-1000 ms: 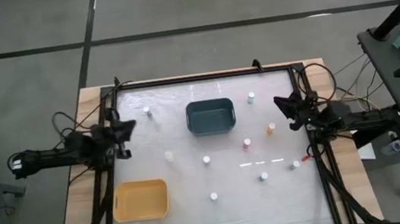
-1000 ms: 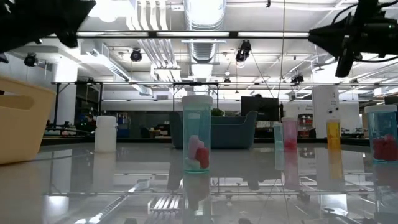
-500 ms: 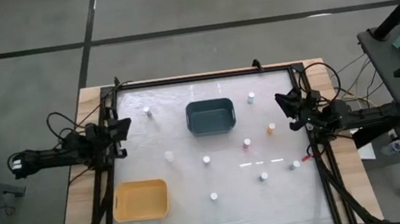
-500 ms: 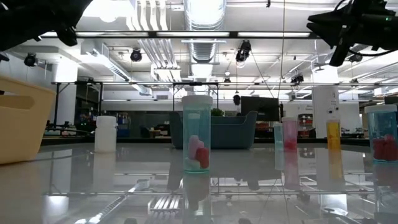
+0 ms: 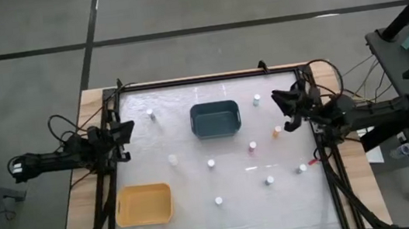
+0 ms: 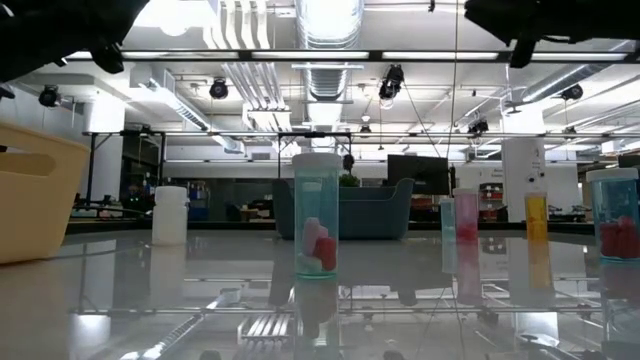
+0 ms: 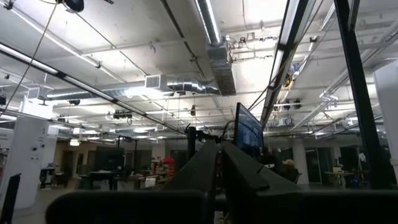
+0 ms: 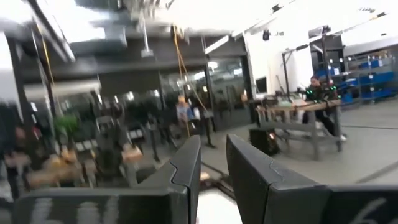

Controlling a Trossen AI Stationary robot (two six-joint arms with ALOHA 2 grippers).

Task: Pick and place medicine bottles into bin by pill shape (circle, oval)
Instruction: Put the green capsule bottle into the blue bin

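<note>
The right tool [image 5: 281,105] is out over the right side of the counter [image 5: 192,202], up in the air, its fingers [image 8: 186,168] parted by a narrow gap with nothing between them. It sits near the white-capped bottle [image 5: 257,99] by the far edge and the amber bottle [image 5: 277,131], touching neither. Over at the left edge, the left tool [image 5: 127,131] hangs above the counter's rim, fingers [image 7: 205,171] pressed together and empty. The medicine bottles are all standing upright on the counter, scattered and well apart: one near the far left corner [image 5: 150,114], one left of centre [image 5: 172,159], one in the middle [image 5: 211,162], a pinkish one [image 5: 252,147] just right of that, one nearer the front [image 5: 269,179], one at the front centre [image 5: 218,200], and one close to the right rail [image 5: 303,168]. The dark teal bin [image 5: 215,119] sits at the far centre and the yellow bin [image 5: 144,204] at the near left; I cannot tell if any bottle is inside either. From counter level, a clear bottle [image 6: 316,215] shows red pills at its base, with a white one [image 6: 169,214] off to its side.
</note>
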